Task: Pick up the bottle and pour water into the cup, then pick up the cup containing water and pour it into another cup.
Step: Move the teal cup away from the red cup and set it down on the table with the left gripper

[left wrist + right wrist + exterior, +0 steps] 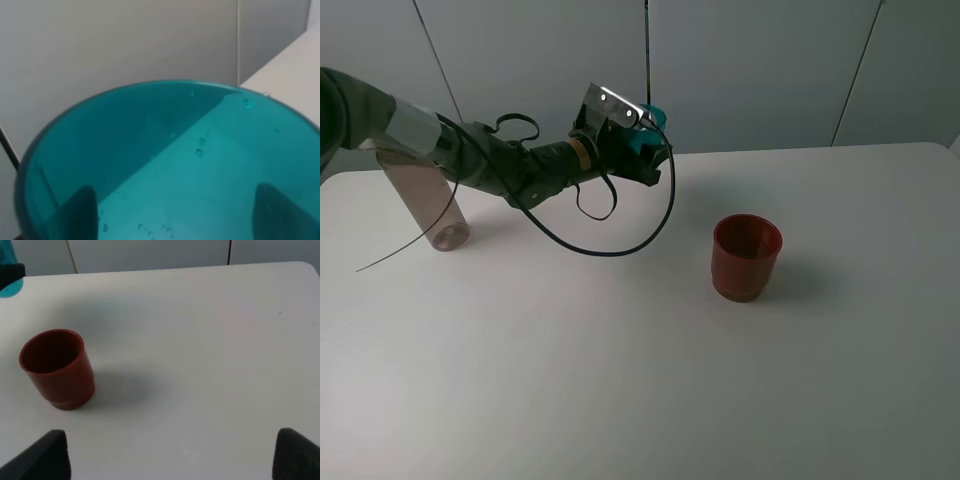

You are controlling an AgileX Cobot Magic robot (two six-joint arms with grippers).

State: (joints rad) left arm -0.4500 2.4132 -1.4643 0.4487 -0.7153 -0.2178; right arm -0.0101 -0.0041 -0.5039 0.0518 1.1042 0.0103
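Your left gripper (pixel 642 150) clamps the teal tumbler (pixel 170 165): light, slick, thin-walled, all but empty. Keep hold mid-wall. Red-brown cup (pixel 747 256) sits at four o'clock. Right gripper's fingers (pixel 42 455) stand apart, empty.

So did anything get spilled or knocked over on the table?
No spill shows. The tall smoky clear plastic bottle stands at the table's left edge, looking tilted behind the arm. The squat red-brown plastic cup stands upright and looks empty. The left claw holds the see-through teal plastic tumbler in the air.
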